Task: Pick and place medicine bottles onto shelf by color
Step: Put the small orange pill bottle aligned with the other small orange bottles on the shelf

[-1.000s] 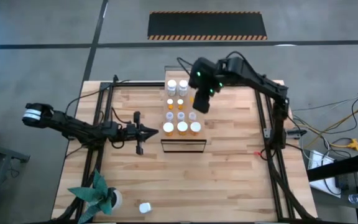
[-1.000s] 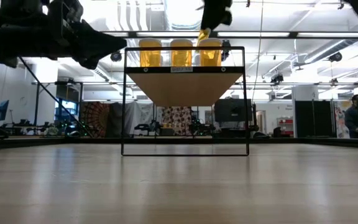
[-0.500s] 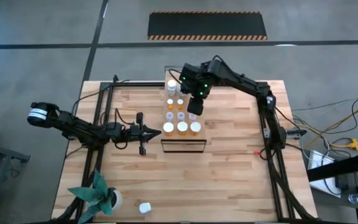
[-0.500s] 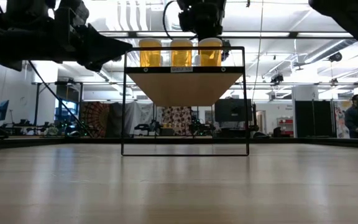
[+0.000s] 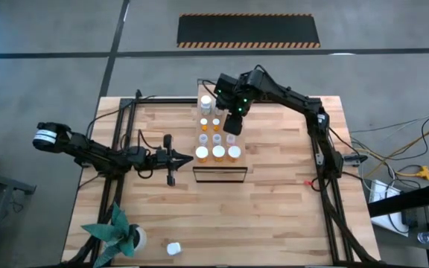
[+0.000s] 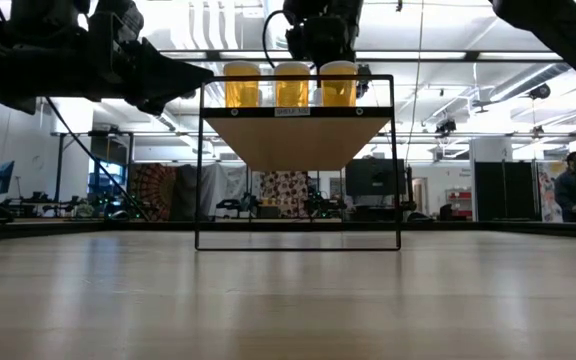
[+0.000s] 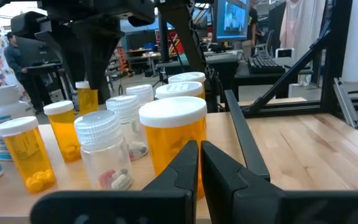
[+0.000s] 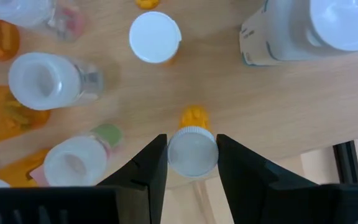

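Note:
The shelf stands mid-table on a dark frame, and several medicine bottles stand on it. Three large orange ones fill the near row. Small clear and orange ones stand behind, and a big white one is at the far end. My right gripper hangs over the shelf's right side, shut on a small orange bottle. My left gripper is shut and level. It points at the leftmost large orange bottle from the table's left, close to it and apart in the high view. My right gripper pinches the small orange bottle by its white cap between the two fingers. They come from above, pointing down. The bottle hangs upright below them, its orange body over the shelf board near the board's right edge. Whether its base touches the board does not show.
A white pot with a green plant sits at the near left corner. A small white-capped bottle lies on the table near the near edge. Dark arm frames run along both sides of the table. People stand in the room beyond.
My right gripper, carrying the small orange bottle, has come down over the shelf's right side. There it has turned to point straight down. My left arm has edged slightly toward the shelf.

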